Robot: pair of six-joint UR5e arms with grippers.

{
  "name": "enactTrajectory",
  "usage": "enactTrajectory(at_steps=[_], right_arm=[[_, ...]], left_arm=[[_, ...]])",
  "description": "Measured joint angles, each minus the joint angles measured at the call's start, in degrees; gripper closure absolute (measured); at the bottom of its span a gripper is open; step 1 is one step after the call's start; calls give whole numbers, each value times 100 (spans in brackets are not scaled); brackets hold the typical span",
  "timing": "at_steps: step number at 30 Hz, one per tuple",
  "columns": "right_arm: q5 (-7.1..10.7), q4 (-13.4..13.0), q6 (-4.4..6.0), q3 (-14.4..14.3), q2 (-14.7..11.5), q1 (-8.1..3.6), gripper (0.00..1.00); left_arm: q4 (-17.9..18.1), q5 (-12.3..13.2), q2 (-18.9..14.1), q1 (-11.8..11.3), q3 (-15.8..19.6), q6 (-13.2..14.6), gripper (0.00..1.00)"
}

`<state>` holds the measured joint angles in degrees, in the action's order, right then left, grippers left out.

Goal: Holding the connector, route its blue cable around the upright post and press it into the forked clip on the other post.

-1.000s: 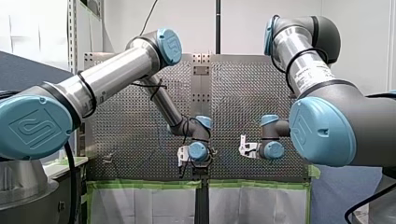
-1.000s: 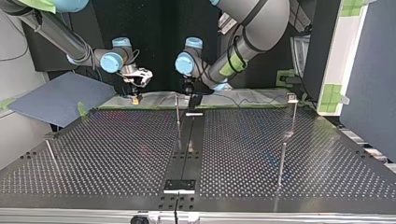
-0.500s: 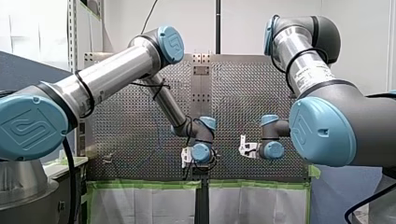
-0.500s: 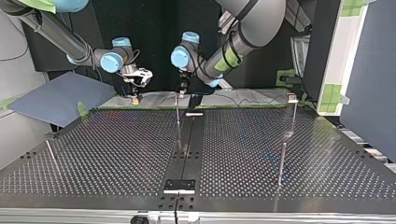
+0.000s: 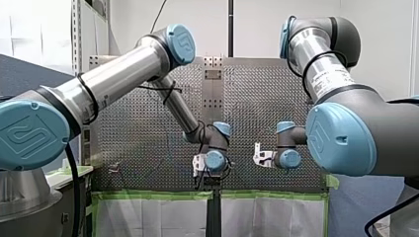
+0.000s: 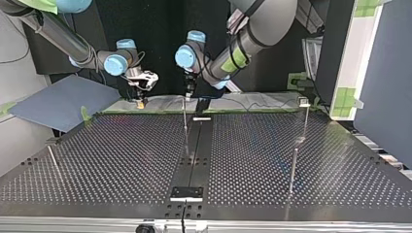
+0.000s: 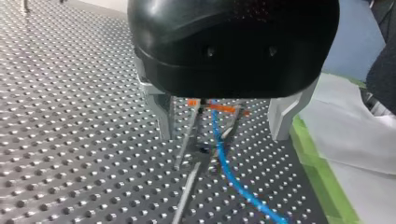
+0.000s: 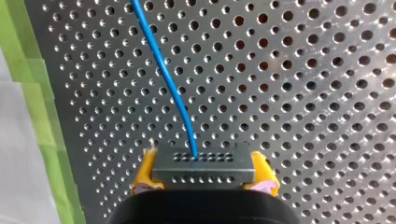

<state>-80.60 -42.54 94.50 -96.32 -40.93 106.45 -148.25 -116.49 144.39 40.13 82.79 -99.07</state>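
While my right end effector clamps the connector between its yellow pads, the blue cable exits the block's far face and runs ahead in a loose curve over the surface. Left end effector — metal fingers spread, gripping nothing — straddles a thin post with an orange-marked fork on top, likely the forked clip. Cable passes between the fingers, just beside it; can't tell if it's seated. Judgement: late stage, press-in left — the wrap around the other post isn't visible. Connector: dark, rectangular, rows of small holes. Cable: thin, smooth, flexible. Surface: shiny perforated metal, green tape along its edge.
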Motion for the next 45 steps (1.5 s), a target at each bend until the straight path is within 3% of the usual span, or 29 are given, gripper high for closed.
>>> enactTrajectory(at_steps=[30, 39, 45], right_arm=[[8, 8, 0, 0, 0, 21, 100], [9, 6, 0, 0, 0, -5, 100], [9, -6, 13, 0, 0, -6, 100]], left_arm=[[75, 177, -100, -10, 121, -85, 0], [348, -115, -431, 97, 442, 101, 0], [666, -289, -750, 110, 761, -75, 0]])
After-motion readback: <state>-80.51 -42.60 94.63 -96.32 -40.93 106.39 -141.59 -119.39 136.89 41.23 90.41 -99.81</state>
